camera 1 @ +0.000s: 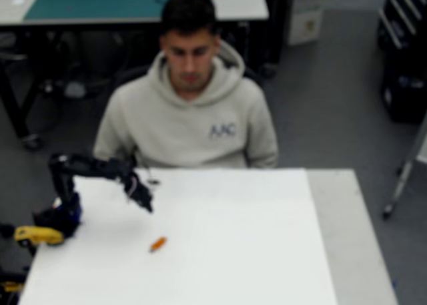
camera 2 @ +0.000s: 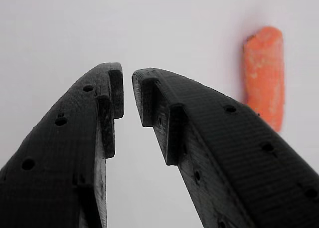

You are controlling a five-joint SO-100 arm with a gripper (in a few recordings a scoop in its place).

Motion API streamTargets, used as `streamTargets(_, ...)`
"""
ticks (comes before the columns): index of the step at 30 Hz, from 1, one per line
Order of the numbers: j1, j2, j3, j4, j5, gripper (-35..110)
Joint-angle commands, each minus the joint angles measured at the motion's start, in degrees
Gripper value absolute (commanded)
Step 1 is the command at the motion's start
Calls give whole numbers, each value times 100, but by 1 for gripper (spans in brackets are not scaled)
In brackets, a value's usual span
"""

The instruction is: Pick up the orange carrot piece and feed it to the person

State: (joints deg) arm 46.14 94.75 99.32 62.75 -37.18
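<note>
In the overhead view, your black arm reaches from the left edge of the white table, its gripper hanging above the surface. Just right of it and nearer the front edge lies the orange carrot piece, untouched. The person sits behind the table. In the wrist view, the 2 fingers stand almost together, a narrow gap at the tips, holding nothing; the carrot lies to their right. You are at the approach step: next, spread the jaws and shift right over the carrot.
</note>
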Motion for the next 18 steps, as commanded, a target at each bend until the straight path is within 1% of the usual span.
streamTargets(1,483,-114,-686,-26,-422,-1)
streamTargets(10,1011,-1002,-1406,-26,-967,-1)
streamTargets(18,1389,-1380,-1617,-26,-1239,-1)
